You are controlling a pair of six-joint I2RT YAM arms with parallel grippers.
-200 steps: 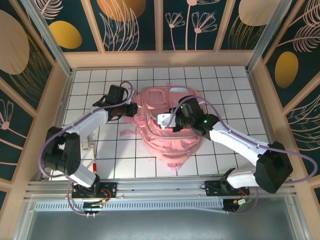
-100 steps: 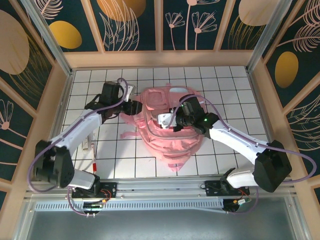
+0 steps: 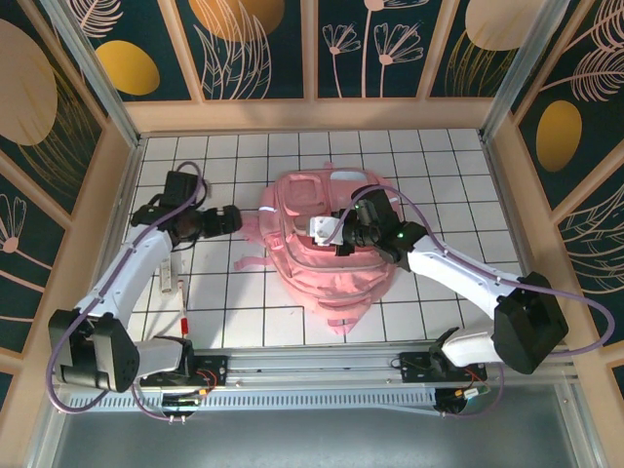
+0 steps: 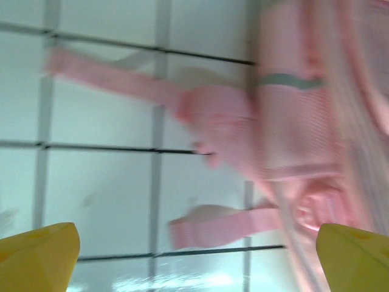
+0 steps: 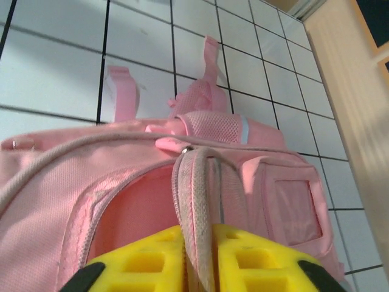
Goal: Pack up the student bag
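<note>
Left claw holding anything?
No: the left wrist view shows the left claw with its yellow fingers wide apart and nothing gripped between them.

White tiled table, floral walls

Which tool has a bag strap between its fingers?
The right tool: a pale loop of the student bag runs between its yellow fingers. The left tool stands open beside the bag.
</note>
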